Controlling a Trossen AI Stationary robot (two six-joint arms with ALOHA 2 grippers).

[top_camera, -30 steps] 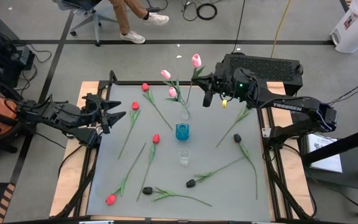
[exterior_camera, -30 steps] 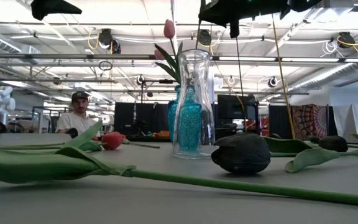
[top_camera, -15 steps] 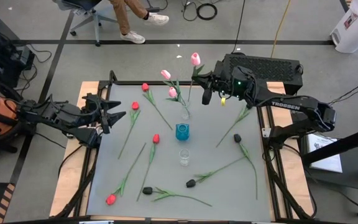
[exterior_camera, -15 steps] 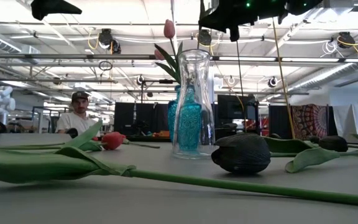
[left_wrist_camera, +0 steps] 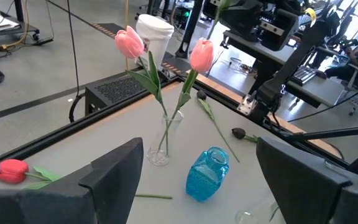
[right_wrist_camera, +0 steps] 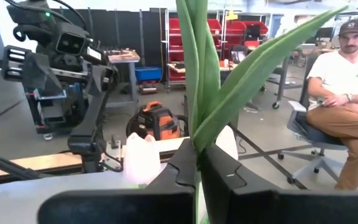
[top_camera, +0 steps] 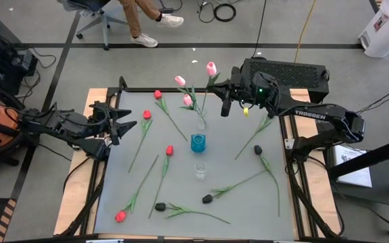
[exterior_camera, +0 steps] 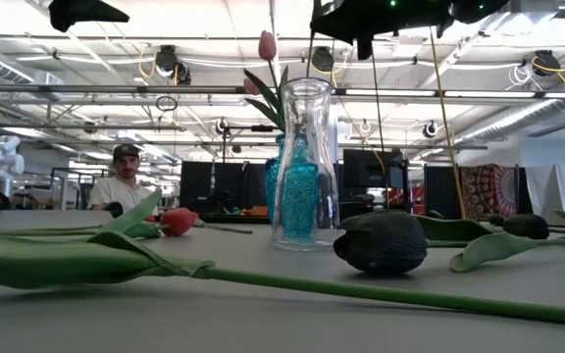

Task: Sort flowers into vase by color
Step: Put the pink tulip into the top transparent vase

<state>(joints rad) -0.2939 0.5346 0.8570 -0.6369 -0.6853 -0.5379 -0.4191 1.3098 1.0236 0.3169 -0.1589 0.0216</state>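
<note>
The right gripper [top_camera: 225, 94] hangs above the far edge of the grey table [top_camera: 242, 155], its two dark fingers [right_wrist_camera: 185, 165] clenched on the thin green stem of a pink-headed artificial tulip [top_camera: 211, 68]. The stem runs straight up between the fingers in the right wrist view, with long green leaves [right_wrist_camera: 229, 93] spreading above them; the pink head stands above the gripper, and the stem dangles below it.

Just beside this gripper, toward the table's middle, stands a slim clear glass vase [top_camera: 201, 123] with two pink tulips [top_camera: 180, 81] already in it. A little farther on is a blue textured glass vase [top_camera: 198, 142], and beyond that a second clear glass vase [top_camera: 200, 170].

On the gripper's own side lie black-headed tulips [top_camera: 257, 150], one near and others [top_camera: 207, 199] well apart at the near edge. Red-headed tulips [top_camera: 157, 94] lie across the table on the far side of the vases, one [top_camera: 120, 217] at the distant corner.

The left gripper [top_camera: 121, 123] waits at the opposite table edge, its fingers [left_wrist_camera: 110, 177] spread wide and holding nothing.

In the room beyond, a person [right_wrist_camera: 344, 74] sits on a chair.
</note>
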